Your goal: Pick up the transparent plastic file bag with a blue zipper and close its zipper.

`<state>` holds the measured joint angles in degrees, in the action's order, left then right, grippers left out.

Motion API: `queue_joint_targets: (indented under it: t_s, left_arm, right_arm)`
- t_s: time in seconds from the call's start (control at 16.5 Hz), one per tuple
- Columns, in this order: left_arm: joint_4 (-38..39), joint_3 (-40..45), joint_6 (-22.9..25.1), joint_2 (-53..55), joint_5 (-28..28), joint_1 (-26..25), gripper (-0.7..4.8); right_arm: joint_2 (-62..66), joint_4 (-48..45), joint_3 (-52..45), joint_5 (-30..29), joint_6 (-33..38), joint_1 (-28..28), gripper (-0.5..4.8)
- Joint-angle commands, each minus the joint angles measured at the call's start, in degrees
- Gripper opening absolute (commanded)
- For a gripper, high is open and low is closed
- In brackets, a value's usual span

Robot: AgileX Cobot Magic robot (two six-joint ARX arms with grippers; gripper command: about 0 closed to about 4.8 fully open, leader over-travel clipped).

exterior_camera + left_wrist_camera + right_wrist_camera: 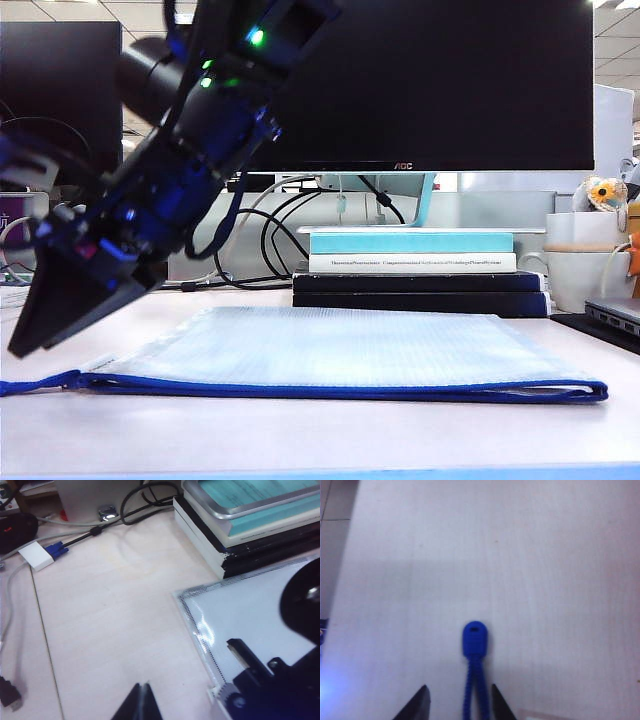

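Pale desk (520, 555), blue zipper (474, 670) cord between parted right gripper (460, 702) fingers, left gripper (143, 702) clenched beside bag (250, 615)

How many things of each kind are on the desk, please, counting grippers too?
File bags: 1, bag with blue zipper
Books, stacked: 4
Mugs: 1
Monitors: 2
Grippers: 2, left gripper shut, right gripper open astride the pull
Total: 10
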<state>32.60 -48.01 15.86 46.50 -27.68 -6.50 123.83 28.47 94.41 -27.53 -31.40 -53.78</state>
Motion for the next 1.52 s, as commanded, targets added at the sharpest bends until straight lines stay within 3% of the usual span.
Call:
queue_joint_targets:
  t_s: [0.06,0.49,0.67,1.03,1.22,1.4,1.52]
  left_arm:
    - [-0.2,-0.3,0.2,-0.1,0.0,-0.1,-0.05]
    - [0.1,-0.2,0.2,-0.1,0.0,-0.1,-0.05]
    - [0.1,-0.2,0.2,-0.1,0.0,-0.1,-0.05]
    - [-0.3,-0.2,0.3,0.0,0.3,-0.1,-0.05]
    - [-1.8,-0.2,0.3,0.0,4.9,-0.1,0.09]
    - [-2.7,-0.2,2.0,0.0,5.6,-0.1,1.95]
    - [-2.8,-0.2,6.3,0.0,5.2,-0.1,3.28]
  right_arm:
    - [0.6,-1.0,0.9,0.6,-0.2,-0.1,1.58]
    - [3.2,-1.0,0.8,2.0,-0.1,0.8,1.55]
    - [3.3,-0.1,0.8,3.9,-0.1,0.9,-0.03]
    - [0.9,-0.1,0.9,5.0,3.4,1.3,-0.03]
    - [-4.2,2.8,0.9,4.9,3.3,1.6,-0.03]
    - [-9.7,5.6,0.9,5.3,4.0,1.6,-0.03]
    - [-14.8,9.4,0.9,7.5,4.0,1.6,-0.03]
